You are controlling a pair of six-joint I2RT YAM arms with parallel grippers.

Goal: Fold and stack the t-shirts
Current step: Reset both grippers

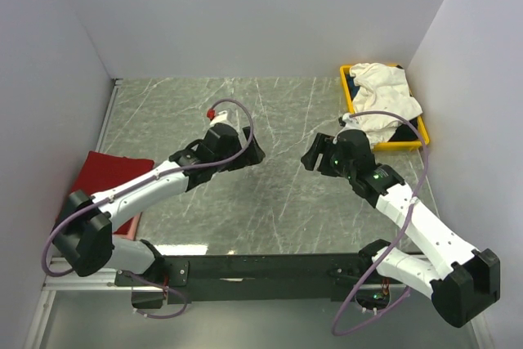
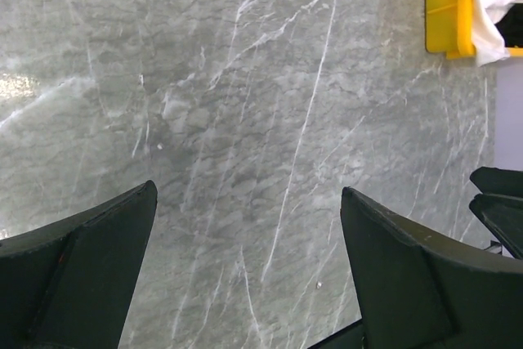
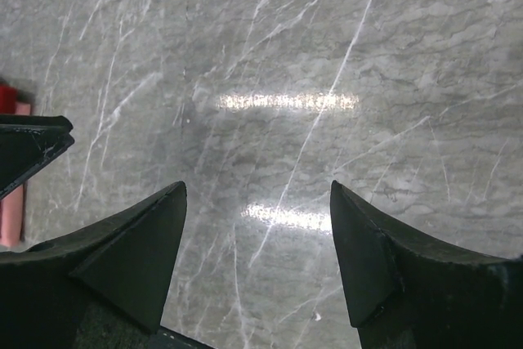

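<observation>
The dark red t-shirt (image 1: 110, 173) lies folded flat at the left side of the table (image 1: 278, 108), with the left arm's forearm crossing above its near edge. In the right wrist view, a strip of salmon-pink cloth (image 3: 10, 214) shows at the left border, just below a small patch of dark red. We cannot tell from so little how it lies. The white t-shirt (image 1: 382, 97) sits crumpled in the yellow bin (image 1: 402, 145) at the far right corner, and part of it hangs over the bin's near rim. The left wrist view shows the same bin at its upper right corner with white cloth spilling over the edge.

The left gripper (image 1: 252, 153) hangs over the middle of the table, well apart from both shirts. In its own camera view, its jaws stand wide apart with only bare marble between them. It holds nothing.

The right gripper (image 1: 312, 155) faces it across a gap, near the bin but not touching it. Its jaws are also spread wide over bare marble, and it holds nothing.

Each wrist view shows the other gripper's dark fingers at its edge. A purple cable (image 1: 245, 116) loops above the left wrist.
</observation>
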